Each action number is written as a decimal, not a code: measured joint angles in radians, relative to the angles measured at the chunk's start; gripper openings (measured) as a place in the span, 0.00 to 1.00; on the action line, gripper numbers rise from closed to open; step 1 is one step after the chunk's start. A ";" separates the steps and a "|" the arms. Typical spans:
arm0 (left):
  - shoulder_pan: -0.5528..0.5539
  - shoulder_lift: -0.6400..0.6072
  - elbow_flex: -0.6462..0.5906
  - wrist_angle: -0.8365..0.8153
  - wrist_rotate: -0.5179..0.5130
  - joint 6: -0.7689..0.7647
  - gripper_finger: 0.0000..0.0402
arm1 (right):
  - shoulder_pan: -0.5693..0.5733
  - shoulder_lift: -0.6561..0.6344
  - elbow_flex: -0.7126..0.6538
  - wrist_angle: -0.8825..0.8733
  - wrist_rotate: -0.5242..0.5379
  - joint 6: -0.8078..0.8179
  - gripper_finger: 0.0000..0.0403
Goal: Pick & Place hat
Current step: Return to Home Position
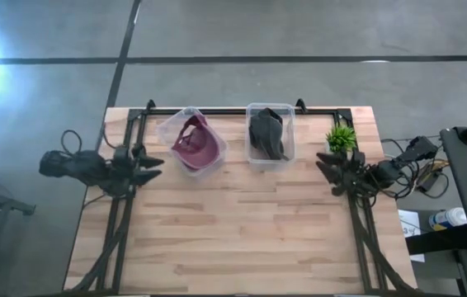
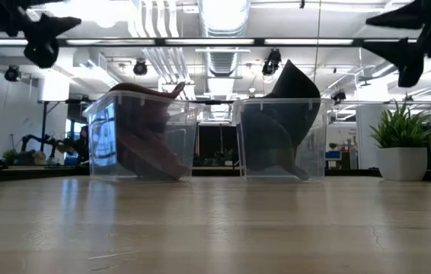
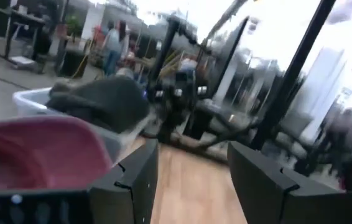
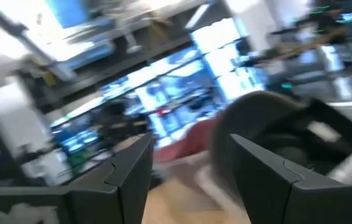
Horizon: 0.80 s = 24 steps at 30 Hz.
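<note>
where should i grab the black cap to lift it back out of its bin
Probably pinch the black cap by the part that sticks up above the rim of the right bin, coming straight down from above; the walls block any side approach. The open right gripper waits nearest.

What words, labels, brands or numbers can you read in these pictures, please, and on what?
None can be read.
On the left transparent bin and its red cap: no label shows.
On the right transparent bin and its black cap: no label shows.
On the white plant pot: nothing, plain.
On the left gripper and right gripper, both open: no markings.
On the blue-lit shapes in the room: too blurred to read.
</note>
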<state>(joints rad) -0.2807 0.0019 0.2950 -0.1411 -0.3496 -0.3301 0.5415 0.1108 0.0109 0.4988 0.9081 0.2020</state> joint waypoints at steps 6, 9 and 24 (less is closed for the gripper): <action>0.008 0.029 0.025 -0.042 -0.054 0.065 0.46 | 0.002 0.005 0.000 -0.005 0.053 -0.001 0.50; 0.013 0.031 -0.005 -0.003 -0.046 0.071 0.46 | 0.002 0.009 -0.001 -0.014 0.056 0.000 0.50; 0.019 0.019 -0.239 0.225 -0.103 -0.018 0.46 | 0.001 0.016 -0.002 -0.031 0.056 0.004 0.50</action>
<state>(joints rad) -0.2616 0.0208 0.0563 0.0835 -0.4528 -0.3484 0.5423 0.1265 0.0090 0.4675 0.9638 0.2057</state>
